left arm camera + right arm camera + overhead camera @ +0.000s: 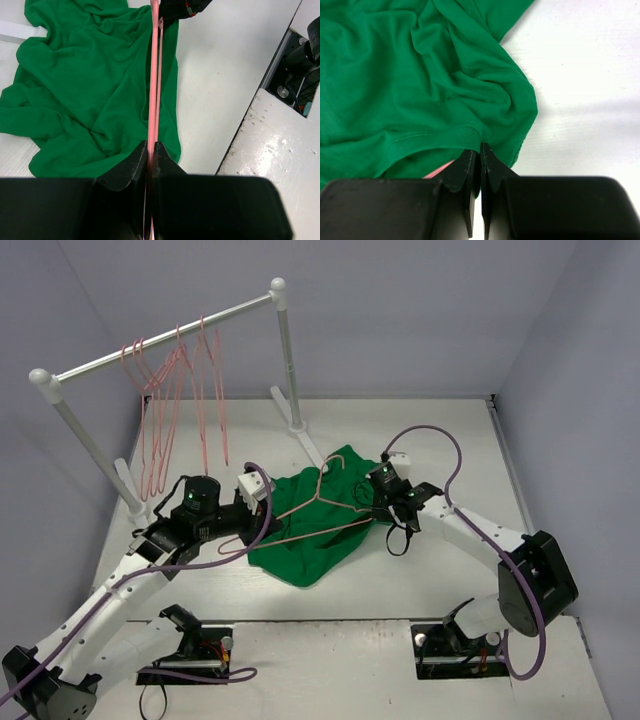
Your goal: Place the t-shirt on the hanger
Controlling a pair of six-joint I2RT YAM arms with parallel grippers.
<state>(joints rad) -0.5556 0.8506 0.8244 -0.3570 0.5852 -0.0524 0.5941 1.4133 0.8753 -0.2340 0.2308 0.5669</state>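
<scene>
The green t-shirt [315, 530] lies crumpled on the table's middle. A pink wire hanger [318, 503] lies across it, hook toward the back. My left gripper [243, 525] is shut on the hanger's left end; in the left wrist view the hanger [153, 75] runs straight away from my left gripper [151, 146] over the t-shirt [85, 85]. My right gripper [378, 502] is at the shirt's right edge. In the right wrist view my right gripper [481, 148] is shut on the ribbed collar of the t-shirt [410, 80], with a bit of the hanger [439, 170] under the fabric.
A white rack bar [160, 340] with round knobs stands at the back left, several more pink hangers [180, 400] hanging from it. Its foot [300, 425] stands behind the shirt. Grey walls close in the table. Purple cables loop from both arms.
</scene>
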